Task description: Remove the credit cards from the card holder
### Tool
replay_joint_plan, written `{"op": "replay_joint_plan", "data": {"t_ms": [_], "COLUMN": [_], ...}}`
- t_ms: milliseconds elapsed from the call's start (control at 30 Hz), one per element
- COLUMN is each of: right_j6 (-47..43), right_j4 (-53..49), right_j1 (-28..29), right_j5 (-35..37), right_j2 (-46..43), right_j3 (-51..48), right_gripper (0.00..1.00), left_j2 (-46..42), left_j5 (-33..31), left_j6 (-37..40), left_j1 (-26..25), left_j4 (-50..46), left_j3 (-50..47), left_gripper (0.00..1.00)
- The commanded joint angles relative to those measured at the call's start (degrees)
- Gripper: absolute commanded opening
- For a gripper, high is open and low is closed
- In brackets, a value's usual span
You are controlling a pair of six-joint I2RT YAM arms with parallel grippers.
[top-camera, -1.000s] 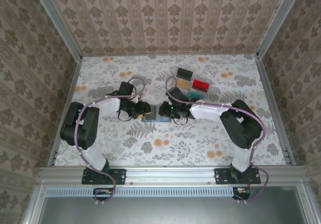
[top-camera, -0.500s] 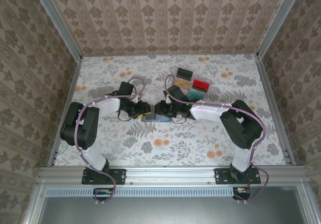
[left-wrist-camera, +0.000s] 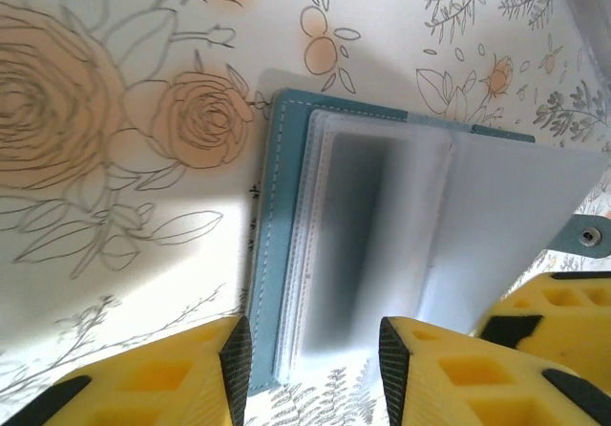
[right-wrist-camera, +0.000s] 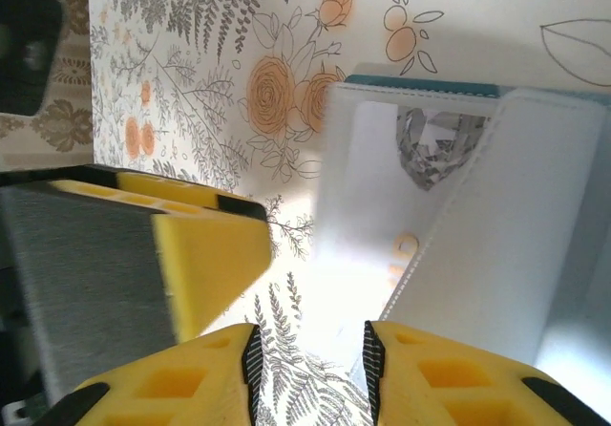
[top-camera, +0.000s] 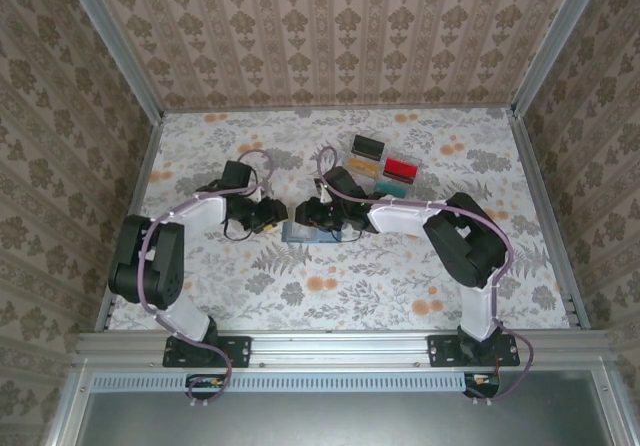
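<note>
The teal card holder (left-wrist-camera: 283,206) lies open on the floral table, its clear pocket pages (left-wrist-camera: 401,216) fanned upward. In the top view the card holder (top-camera: 298,233) sits between both grippers. My left gripper (left-wrist-camera: 315,350) is open, its fingers straddling the holder's near corner and left panel. My right gripper (right-wrist-camera: 310,350) is open too, at the edge of a raised pocket page (right-wrist-camera: 496,216). A pale card face with orange marks (right-wrist-camera: 401,249) shows through a pocket. The orange-tan card is in view. From above, the left gripper (top-camera: 268,216) and right gripper (top-camera: 308,214) nearly meet.
A clear compartment tray (top-camera: 384,172) with black, red, tan and teal blocks stands behind the right arm. The left gripper's yellow finger (right-wrist-camera: 196,254) crowds the right wrist view. Aluminium rails and papered walls fence the table.
Both grippers have shifted left along the table. The right gripper now reaches over the holder's left part, and the left gripper has backed off to its left edge.
</note>
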Motion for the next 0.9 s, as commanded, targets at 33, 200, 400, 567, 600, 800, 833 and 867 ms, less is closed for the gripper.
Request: {"op": "replay_joint_plan", "data": {"t_ms": [33,200,400,567,600,800,833,867], "right_j6": [-0.47,-2.59,-3.70,-3.30,-3.28,-5.52,-5.65,-5.54], "right_j4": [-6.41,-16.99,-19.82,-21.66,-21.66,-17.19,-15.63,-14.10], "right_j1": [0.14,0.11,0.07,0.85,1.06,2.23,2.04,1.73], "right_j5": [3.96,15.35,20.59,25.42,26.94,28.07,25.96,22.74], "right_j2": [-0.41,-3.77,-7.33,-9.96,-10.96,-14.70,-14.20,-13.24], "right_j3": [1.96,1.50,-0.04,-0.92,-1.30,-3.11,-3.22,-2.94], "right_gripper": [0.38,0.38,0.38,0.37,0.38,0.39,0.40,0.40], "left_j2": [-2.98,-2.36,1.39,2.84,2.84,3.34,3.57,3.76], "left_j5": [-1.93,0.80,2.68,3.52,3.48,3.13,3.04,2.89], "left_j6": [1.70,1.82,1.82,0.97,1.04,1.26,1.28,1.20], "left_j1": [0.83,0.28,-2.38,-2.65,-2.65,-2.69,-2.68,-2.70], "left_j4": [-2.88,-1.30,-0.20,1.06,1.02,0.76,0.85,0.81], "left_j3": [-0.96,-0.78,1.64,1.97,1.96,2.05,2.09,2.27], "left_gripper": [0.43,0.41,0.31,0.31,0.31,0.30,0.30,0.28]}}
